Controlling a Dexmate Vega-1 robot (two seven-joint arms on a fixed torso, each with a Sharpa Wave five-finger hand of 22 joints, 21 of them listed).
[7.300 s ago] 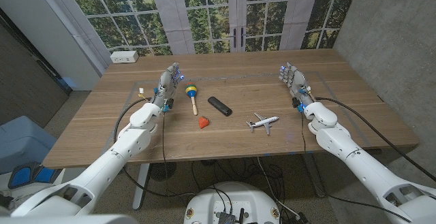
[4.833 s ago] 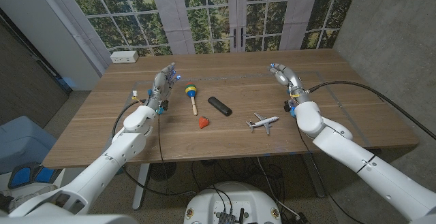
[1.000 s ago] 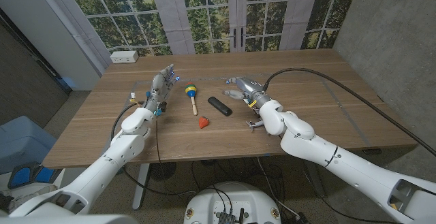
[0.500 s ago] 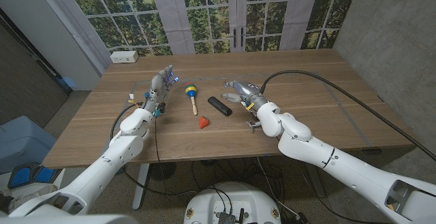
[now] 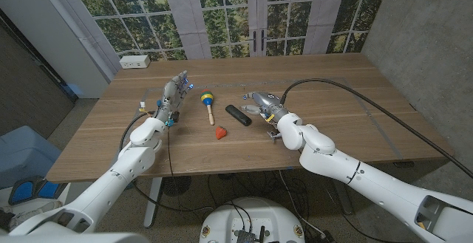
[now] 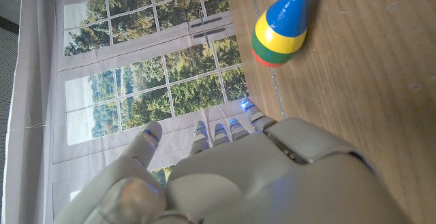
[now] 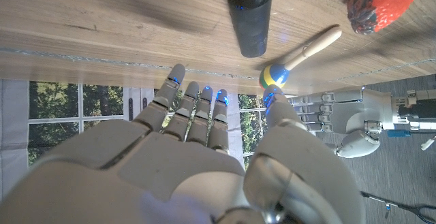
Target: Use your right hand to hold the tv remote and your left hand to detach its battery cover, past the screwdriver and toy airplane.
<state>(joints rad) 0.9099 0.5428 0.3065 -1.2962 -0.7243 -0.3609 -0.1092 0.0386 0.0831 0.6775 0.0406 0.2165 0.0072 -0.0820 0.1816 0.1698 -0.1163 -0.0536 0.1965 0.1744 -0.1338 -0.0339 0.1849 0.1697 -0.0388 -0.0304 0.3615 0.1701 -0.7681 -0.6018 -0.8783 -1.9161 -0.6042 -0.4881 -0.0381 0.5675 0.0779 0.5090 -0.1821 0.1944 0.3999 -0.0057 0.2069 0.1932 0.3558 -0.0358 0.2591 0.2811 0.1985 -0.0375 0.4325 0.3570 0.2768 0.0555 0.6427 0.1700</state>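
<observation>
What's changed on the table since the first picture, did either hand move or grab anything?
The right hand swung in from the table's right side to just beside the black remote, open, holding nothing. The left hand barely moved. The remote, the maraca and the strawberry toy stayed put.

The right hand [image 5: 260, 102] has swung in from the table's right side to just beside the remote [image 5: 238, 115], fingers apart
</observation>
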